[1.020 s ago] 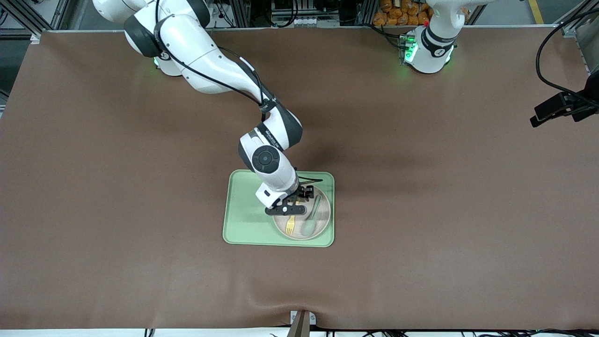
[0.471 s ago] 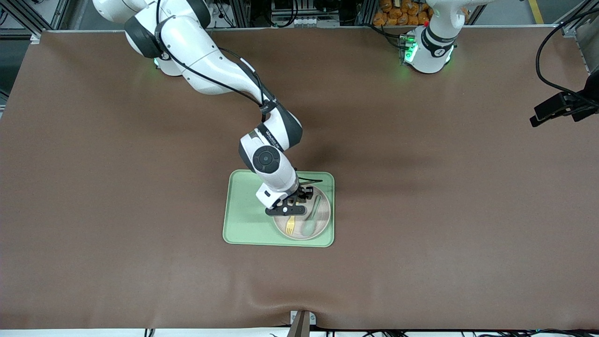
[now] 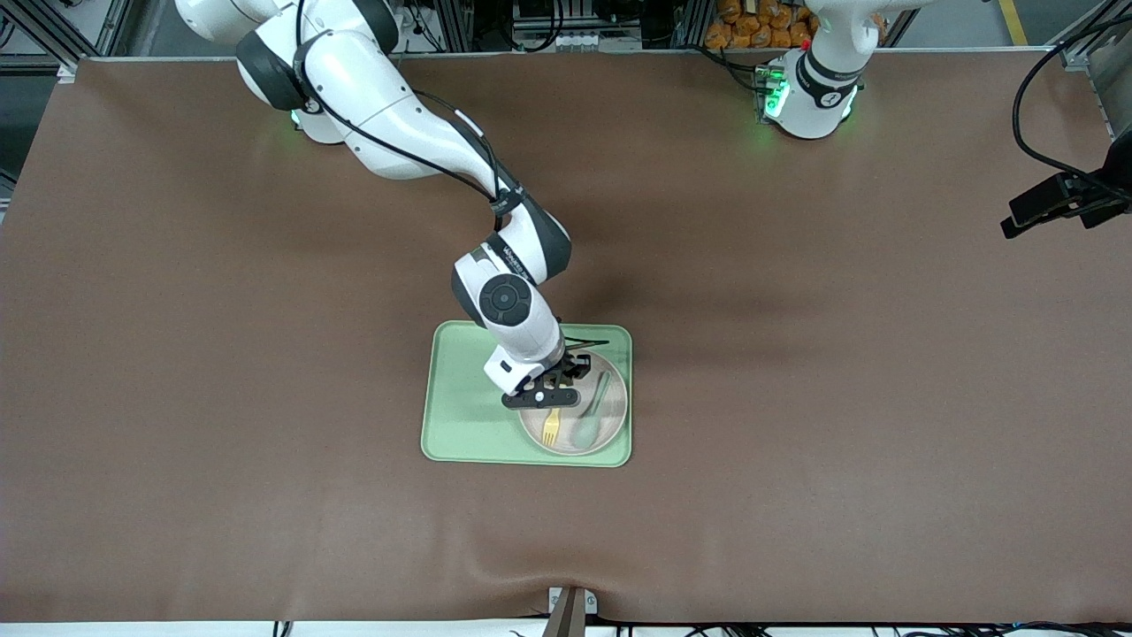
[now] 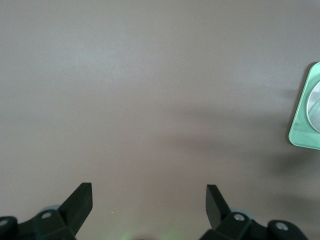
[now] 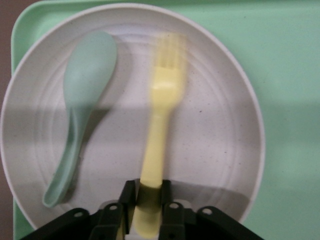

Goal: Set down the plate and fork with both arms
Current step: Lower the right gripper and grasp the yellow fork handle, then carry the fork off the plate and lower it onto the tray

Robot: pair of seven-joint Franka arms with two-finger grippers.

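Observation:
The pale beige plate (image 3: 606, 423) lies on the green tray (image 3: 464, 416), at the tray's end toward the left arm; it also shows in the right wrist view (image 5: 220, 125). My right gripper (image 3: 550, 403) is over the plate, shut on the handle of the pale-yellow fork (image 3: 550, 428), whose tines point toward the front camera. In the right wrist view the gripper (image 5: 148, 194) clamps the fork (image 5: 159, 125) over the plate. My left gripper (image 4: 149, 197) is open and empty over bare table; it shows at the right edge of the front view, and the left arm waits.
A pale-green spoon (image 3: 591, 414) lies in the plate beside the fork, and shows in the right wrist view (image 5: 82, 100). The tray's corner shows in the left wrist view (image 4: 306, 120). My black left gripper hangs high at the left arm's end of the brown table.
The right gripper with the fork has shifted very slightly; the fork looks blurred in the wrist view. The left arm has not moved.

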